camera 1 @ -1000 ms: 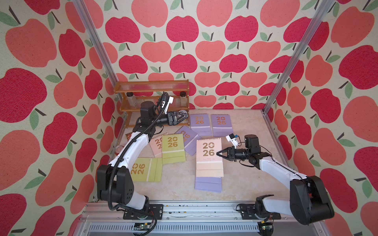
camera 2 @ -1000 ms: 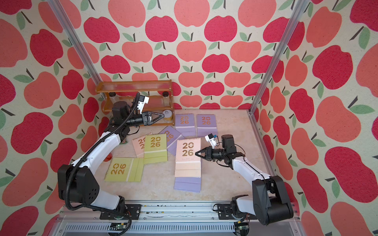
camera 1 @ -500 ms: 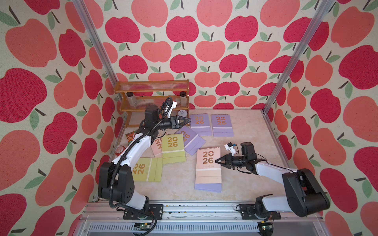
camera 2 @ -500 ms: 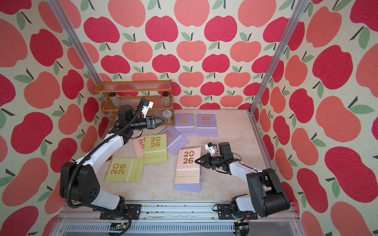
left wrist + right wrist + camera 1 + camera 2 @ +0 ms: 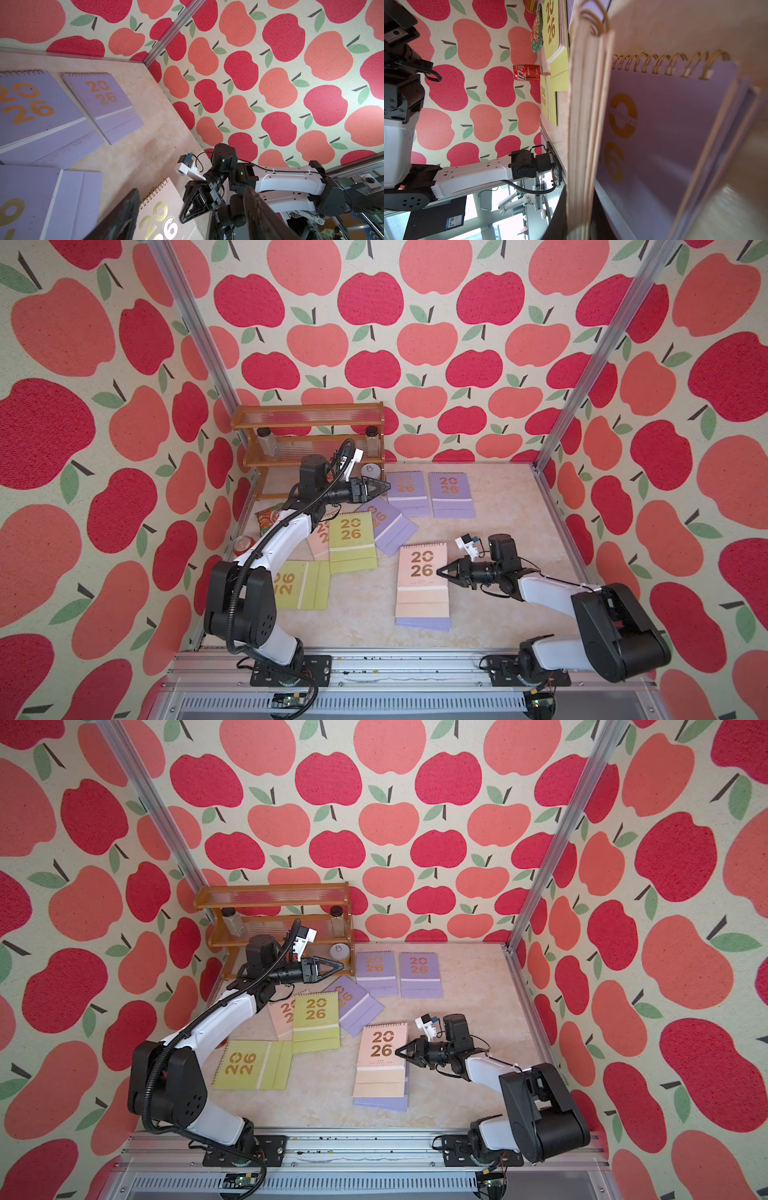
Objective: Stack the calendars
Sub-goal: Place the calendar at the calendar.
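While the right arm [image 5: 548,593] reaches low across the bench [image 5: 498,531], the right jaws are pressed together on the right-hand edge of a pale pink calendar [image 5: 422,572]. That calendar sits over a lilac calendar [image 5: 422,622] near the front middle of the bench, and the lilac one shows beyond its near end in both top views. In the right wrist view the pink calendar [image 5: 583,124] appears edge-on between the dark fingers [image 5: 558,216]. A gap shows between it and the lilac cover [image 5: 664,128] beneath, so the pinched side is raised.

The left arm [image 5: 286,535] stretches towards the back. The left jaws are spread and hover above the far corner of a tilted lilac calendar [image 5: 390,526], just in front of the wooden shelf [image 5: 307,435]. The left wrist view shows the two fingers [image 5: 116,218] well apart.

The other calendars lie flat and scattered. Two lilac ones rest side by side at the back, one [image 5: 405,493] just beside the other [image 5: 451,495]. The tilted lilac one lies in front of them, with its corner overlapping the nearer of the pair. A yellow-green calendar [image 5: 351,543] lies left of centre, covering part of another pale pink calendar [image 5: 318,539]. A second yellow-green calendar [image 5: 301,585] lies turned sideways nearer the front left, partly behind the left arm.

A crinkled snack packet [image 5: 270,518] and a red can [image 5: 243,545] sit along the left wall. A small round-lidded jar [image 5: 370,470] stands by the shelf's foot.
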You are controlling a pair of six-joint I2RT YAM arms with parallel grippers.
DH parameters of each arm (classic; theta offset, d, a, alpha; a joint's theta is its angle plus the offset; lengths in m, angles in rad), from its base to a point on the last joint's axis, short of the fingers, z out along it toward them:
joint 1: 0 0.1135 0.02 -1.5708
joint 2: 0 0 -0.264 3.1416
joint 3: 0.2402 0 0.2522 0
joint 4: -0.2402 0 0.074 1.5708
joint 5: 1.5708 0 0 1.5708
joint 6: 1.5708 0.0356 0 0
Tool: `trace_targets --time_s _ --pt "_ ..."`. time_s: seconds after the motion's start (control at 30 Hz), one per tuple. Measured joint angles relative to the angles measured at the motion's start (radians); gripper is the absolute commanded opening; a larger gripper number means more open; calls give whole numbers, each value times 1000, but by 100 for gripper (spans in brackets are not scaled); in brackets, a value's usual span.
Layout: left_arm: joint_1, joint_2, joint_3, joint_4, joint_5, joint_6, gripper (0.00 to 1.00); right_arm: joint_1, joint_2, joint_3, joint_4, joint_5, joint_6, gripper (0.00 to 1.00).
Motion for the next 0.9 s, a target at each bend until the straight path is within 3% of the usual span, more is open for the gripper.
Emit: trace_targets --time_s 0.47,0.9 --pt "-4 4 0 0 -6 0 77 0 0 -8 -6 0 -16 0" --pt "-6 4 0 0 -6 0 77 0 2 -8 -50 3 -55 20"
